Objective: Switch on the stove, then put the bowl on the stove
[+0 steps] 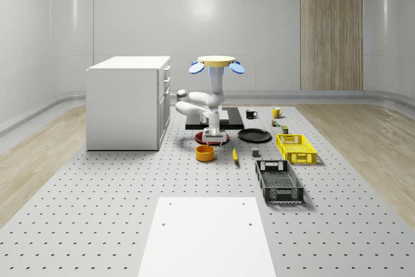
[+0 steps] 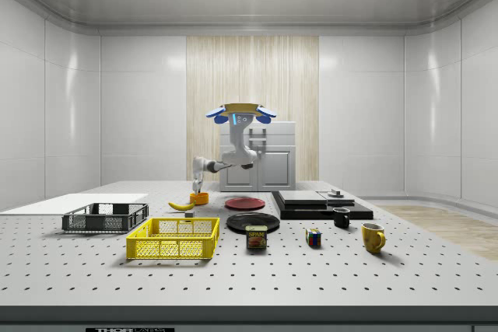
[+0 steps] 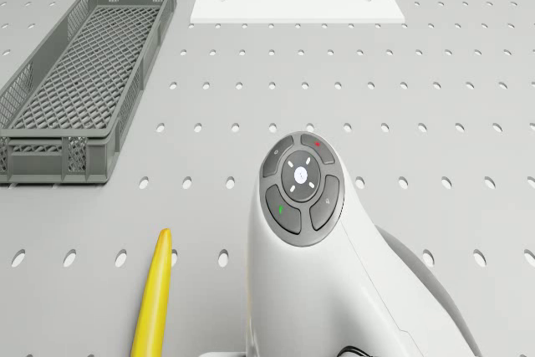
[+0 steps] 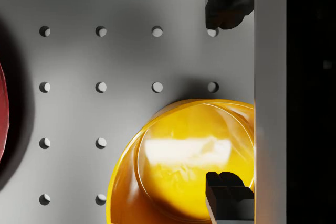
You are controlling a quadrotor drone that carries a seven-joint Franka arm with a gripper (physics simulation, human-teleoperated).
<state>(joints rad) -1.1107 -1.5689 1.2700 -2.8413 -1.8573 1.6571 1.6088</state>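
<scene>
Grey pegboard table, white-walled room w/ wood panel. 2 crates, 2 mugs, 2 plates, 1 banana. I hover by the stove; my gripper spread wide, empty, just above the bowl, which sits on the table near the stove.

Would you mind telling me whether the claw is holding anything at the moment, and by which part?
Nothing is held. The claw hangs open above the round orange bowl, one finger over its inside, the other past its rim.
</scene>
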